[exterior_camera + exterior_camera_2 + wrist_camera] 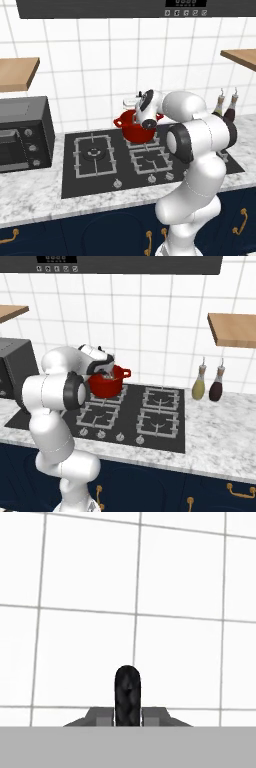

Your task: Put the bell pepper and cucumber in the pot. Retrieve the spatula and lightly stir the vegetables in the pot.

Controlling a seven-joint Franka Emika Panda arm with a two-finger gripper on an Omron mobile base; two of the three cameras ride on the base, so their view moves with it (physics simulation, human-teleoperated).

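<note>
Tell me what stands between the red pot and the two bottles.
Nothing stands there: in the right base view, bare burner grates of the cooktop lie between the pot and the bottles.

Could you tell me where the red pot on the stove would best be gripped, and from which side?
Probably by the loop handle at the rim of the pot, which sticks out to the right in the right base view with bare stove beside it. The round body looks too wide for the jaws. The gripper, shut, would need to open first.
</note>
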